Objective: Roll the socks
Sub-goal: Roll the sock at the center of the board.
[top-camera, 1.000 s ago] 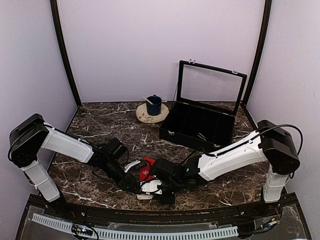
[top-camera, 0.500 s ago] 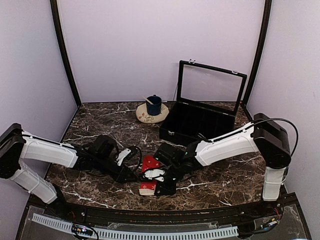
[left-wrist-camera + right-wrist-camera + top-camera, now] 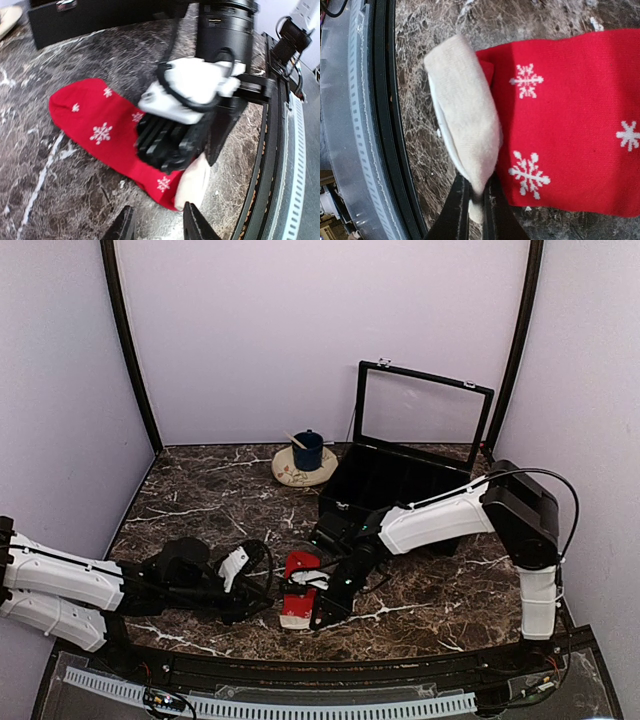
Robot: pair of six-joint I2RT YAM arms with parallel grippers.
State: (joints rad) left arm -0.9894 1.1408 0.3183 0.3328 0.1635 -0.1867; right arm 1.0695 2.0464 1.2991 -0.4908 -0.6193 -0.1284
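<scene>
The red sock with white snowflakes lies flat on the marble near the front edge, its cream cuff nearest the edge. My right gripper is shut on that cuff; in the right wrist view the fingertips pinch the cuff's lower fold beside the red fabric. My left gripper is open and empty just left of the sock. In the left wrist view its gripper sits short of the cuff and red sock. The black striped sock is out of view.
A black compartment case with its clear lid raised stands at the back right. A blue cup on a saucer stands at the back centre. The table's black front rail runs close beside the cuff.
My left arm has drawn back to the left, away from the sock, and risen a little. My right gripper has kept the cuff, and the sock now lies stretched out flat.
</scene>
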